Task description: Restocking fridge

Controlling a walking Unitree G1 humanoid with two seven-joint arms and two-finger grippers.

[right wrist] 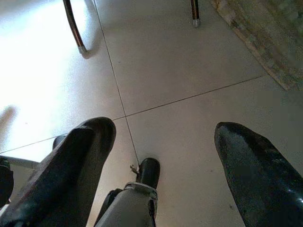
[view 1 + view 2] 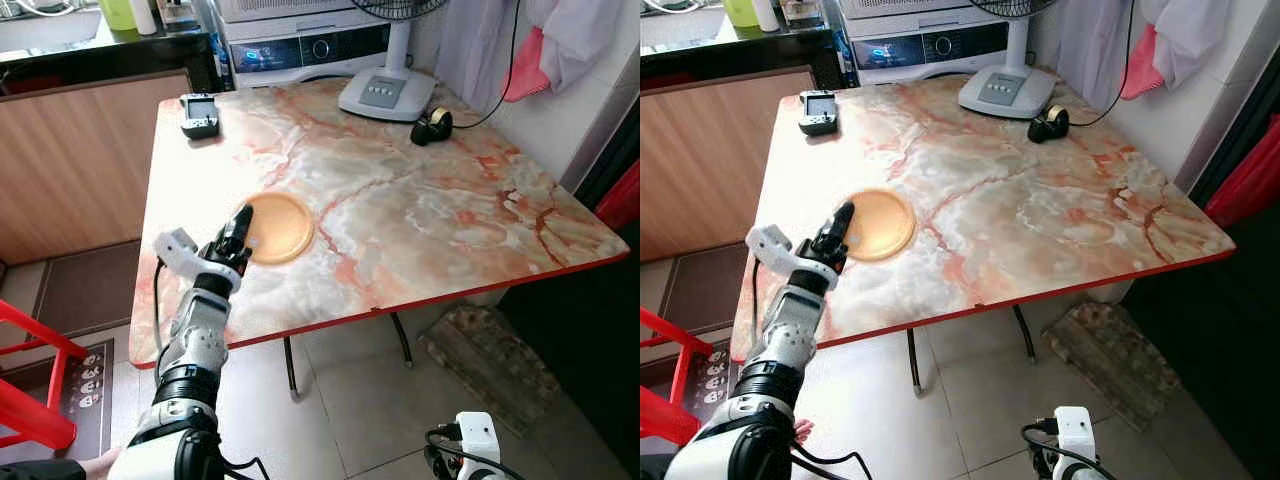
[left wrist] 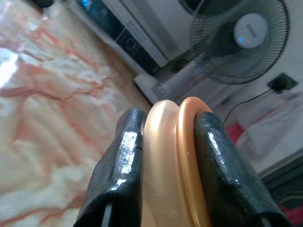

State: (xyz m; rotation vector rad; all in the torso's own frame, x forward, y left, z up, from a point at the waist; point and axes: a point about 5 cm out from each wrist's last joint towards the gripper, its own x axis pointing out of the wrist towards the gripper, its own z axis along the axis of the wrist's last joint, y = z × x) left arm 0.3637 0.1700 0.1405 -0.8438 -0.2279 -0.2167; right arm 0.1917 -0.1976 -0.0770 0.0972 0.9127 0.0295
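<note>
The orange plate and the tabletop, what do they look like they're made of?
The plate, held at its rim by the left gripper, looks like plastic: a smooth, uniform orange-tan with a soft sheen and a rounded moulded edge in the left wrist view. The tabletop has a glossy pink-and-white marble pattern, but the thin slab and red edge suggest a printed laminate rather than stone; I can't be sure.
</note>
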